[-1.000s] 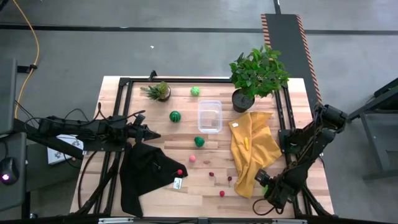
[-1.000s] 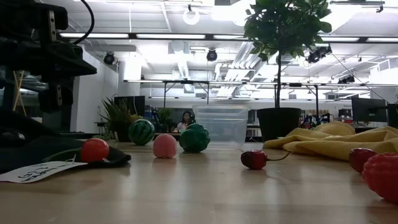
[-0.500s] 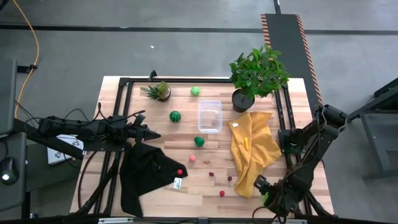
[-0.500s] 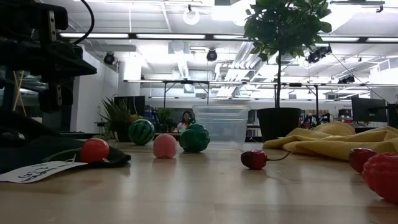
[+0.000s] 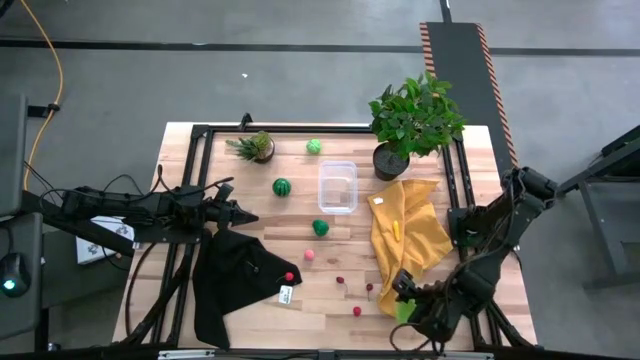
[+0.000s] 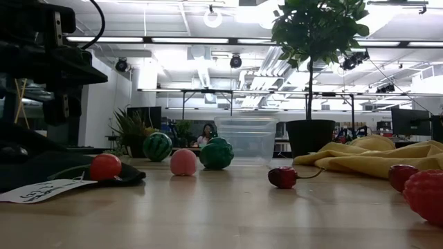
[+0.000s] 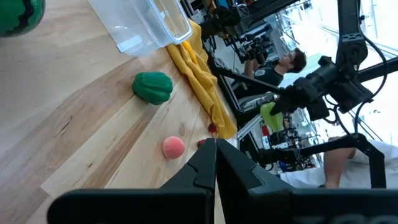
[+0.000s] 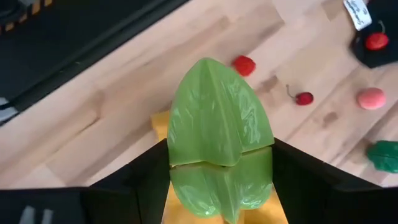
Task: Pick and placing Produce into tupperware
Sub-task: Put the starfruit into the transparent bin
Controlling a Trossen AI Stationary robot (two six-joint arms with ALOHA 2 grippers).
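High view: the right gripper point(image 5: 408, 309) hangs at the table's five o'clock corner, by the yellow cloth point(image 5: 405, 238), carrying a leafy light-green piece point(image 5: 404, 311). The tupperware point(image 5: 337, 186) sits toward twelve o'clock, well apart.

Low view: the tupperware appears empty.

Left wrist view: the left gripper point(image 7: 215, 163) waits at nine o'clock, fingers pressed together.

Right wrist view: the fingers pinch the leafy piece. Judged step: carrying; next, travel over the tupperware and release.

Two dark, matte-black jointed arms with looping black cables and angular black tool fingers point(image 7: 214, 163).
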